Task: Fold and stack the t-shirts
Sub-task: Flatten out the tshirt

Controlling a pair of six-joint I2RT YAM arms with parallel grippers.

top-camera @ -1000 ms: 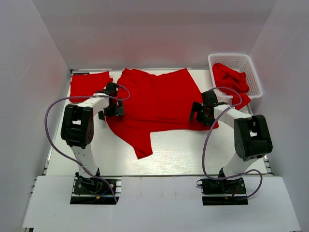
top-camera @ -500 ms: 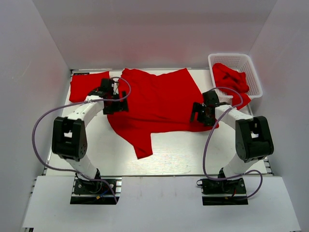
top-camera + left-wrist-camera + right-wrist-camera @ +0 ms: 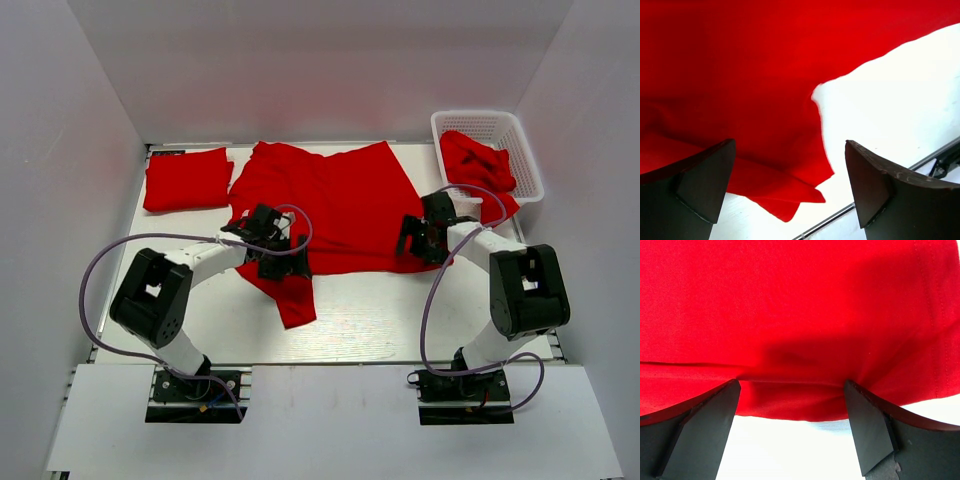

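And the left gripper (image 3: 272, 243) swings across! A second ago it sits at the far-left edge of the spread t-shirt (image 3: 335, 200), beside the folded t-shirt (image 3: 185, 178); now it is down over the near-left corner, right above the loose sleeve (image 3: 296, 296) that trails toward the arm bases. The left wrist view shows its jaws spread wide with nothing between them, red cloth and bare table (image 3: 400, 310) below.

The right gripper (image 3: 418, 235) barely budges, parked on the near-right hem. Its jaws gape too, and the wrist view shows the cloth (image 3: 790, 315) puckered between the fingers (pressing on it, I'd guess, not yet pinching).

The shirt itself has not shifted, flat across the middle of the table. More red t-shirts (image 3: 478, 160) wait in the white basket (image 3: 530, 160) at the far right.

So what does it mean? Both arms now line up along the near edge, which looks like the set-up for a two-handed grab and the first fold away from the bases. One shirt done, this one just starting.
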